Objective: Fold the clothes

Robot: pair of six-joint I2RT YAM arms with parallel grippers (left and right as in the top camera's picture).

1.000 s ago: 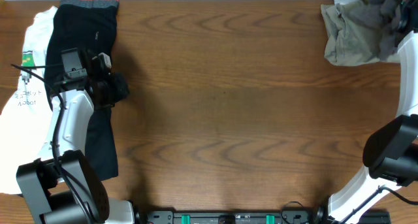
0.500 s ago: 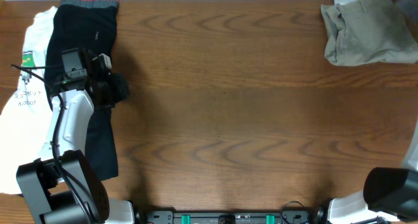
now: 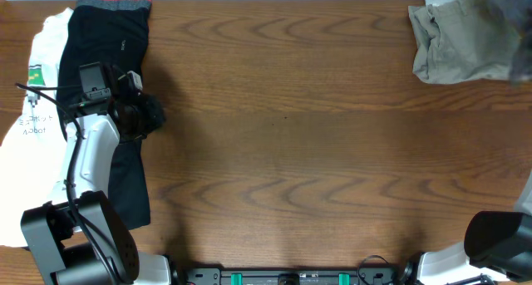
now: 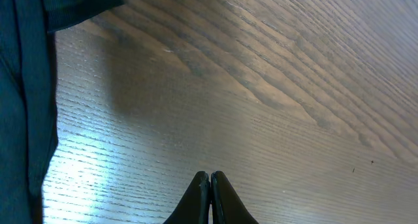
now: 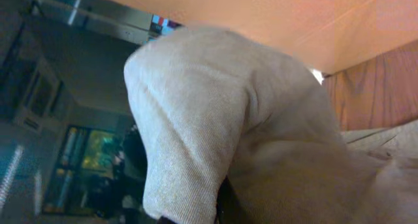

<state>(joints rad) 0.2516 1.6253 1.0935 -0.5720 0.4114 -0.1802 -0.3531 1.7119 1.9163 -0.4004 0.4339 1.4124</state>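
left claw (image 4: 209, 183) pinched together, empty, over bench (image 3: 291, 110) | right claw (image 3: 513, 4) hidden by khaki garment (image 3: 461, 44), grip can't tell | risk: bunched grab could drag garment off bench edge

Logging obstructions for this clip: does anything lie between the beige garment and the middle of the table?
Nothing visible does. The beige garment sits at the far right corner; the black garment and white shirt lie at the left edge.
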